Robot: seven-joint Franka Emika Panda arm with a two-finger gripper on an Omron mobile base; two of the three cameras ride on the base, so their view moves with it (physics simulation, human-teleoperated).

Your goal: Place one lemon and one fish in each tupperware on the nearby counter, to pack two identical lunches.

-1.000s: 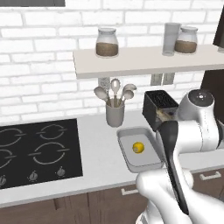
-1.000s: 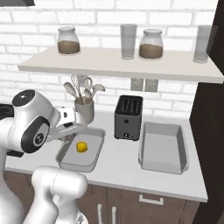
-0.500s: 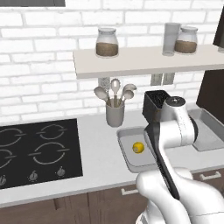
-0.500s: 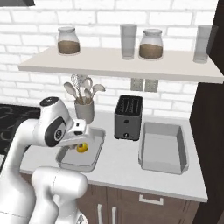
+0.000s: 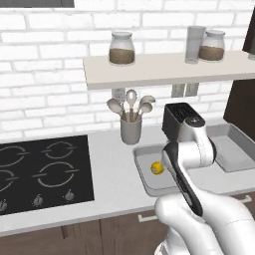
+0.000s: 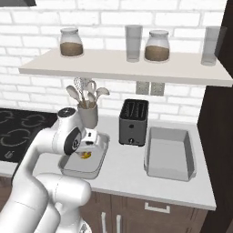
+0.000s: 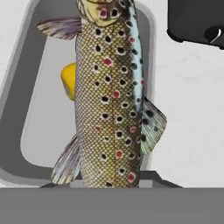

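A white brick wall [image 5: 45,74] backs the white tabletop [image 6: 132,170], which sits over dark brown cabinets [image 6: 136,214]. A pale shelf [image 5: 164,69] carries jars and glasses; a black hob [image 5: 42,172] lies at the left.

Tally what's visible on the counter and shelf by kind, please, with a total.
Tupperware: 2
Lemon: 1
Fish: 1
Toaster: 1
Utensil holder: 1
Jars: 2
Glasses: 2
Total: 10

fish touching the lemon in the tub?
Cannot tell. In the hand view the fish overlaps the lemon over the tupperware; no view shows contact or gap.
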